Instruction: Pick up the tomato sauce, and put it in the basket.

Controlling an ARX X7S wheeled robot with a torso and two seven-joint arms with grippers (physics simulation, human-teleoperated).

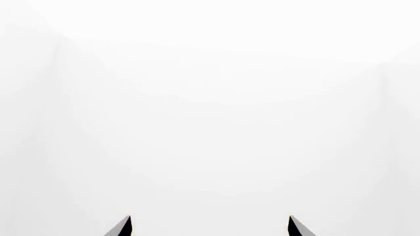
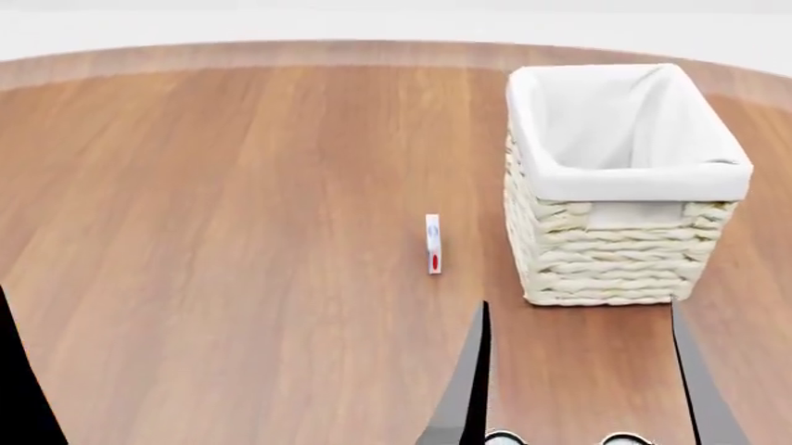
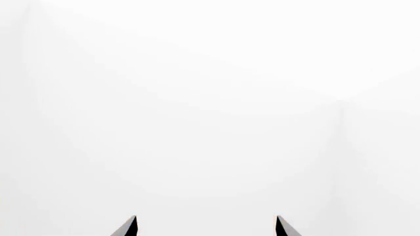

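Both pairs of jaws are spread wide and hold nothing, the wrist views showing only blank white beyond their tips. No red-and-green can shows plainly: the only candidate is a thin white sliver (image 2: pixel 432 244) with a red mark, upright on the counter (image 2: pixel 248 232), ahead of the right jaws and a little to their left, and I can't tell that it is the sauce. I'd confirm the target first, then bring the right jaws down around it, squared and level, with the basket (image 2: pixel 606 260) just ahead of them.
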